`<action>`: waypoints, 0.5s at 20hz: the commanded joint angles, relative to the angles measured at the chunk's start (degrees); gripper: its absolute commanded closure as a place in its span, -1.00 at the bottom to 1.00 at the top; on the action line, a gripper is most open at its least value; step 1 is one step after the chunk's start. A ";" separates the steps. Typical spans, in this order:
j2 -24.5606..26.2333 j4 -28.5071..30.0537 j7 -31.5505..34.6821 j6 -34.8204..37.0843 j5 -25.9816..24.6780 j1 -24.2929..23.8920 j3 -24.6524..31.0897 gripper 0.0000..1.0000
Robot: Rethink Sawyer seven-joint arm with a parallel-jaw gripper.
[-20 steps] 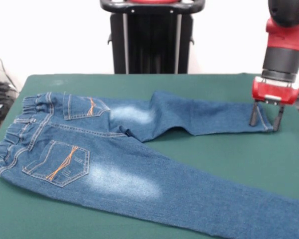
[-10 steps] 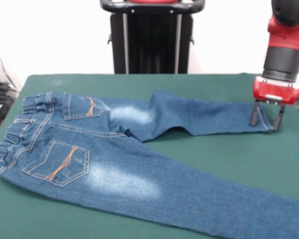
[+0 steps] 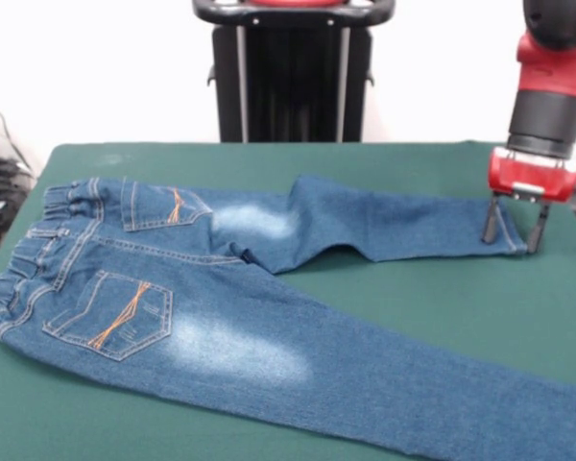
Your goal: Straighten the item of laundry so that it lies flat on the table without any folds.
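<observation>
Gripper (image 3: 513, 230) spread open, fingers straddling hem of jeans (image 3: 221, 288) leg, jeans on green table (image 3: 442, 298)

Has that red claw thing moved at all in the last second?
No: the gripper has stayed in place, still straddling the jeans hem.

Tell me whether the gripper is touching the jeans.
Touching. In the front view, the open gripper stands with one finger either side of the hem of the far leg of the jeans, its tips down on the cloth.

Jeans (image 3: 269, 307) spread across table (image 3: 442, 288), waistband left; gripper (image 3: 512, 229) at far leg's hem (right end).
</observation>
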 commanded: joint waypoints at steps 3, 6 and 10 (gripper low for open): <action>2.94 -1.41 2.49 3.03 5.66 0.57 5.91 -1.00; 2.16 -0.52 2.11 3.50 5.86 0.28 6.40 -1.00; 1.29 0.71 1.62 3.53 6.00 -0.10 7.05 -1.00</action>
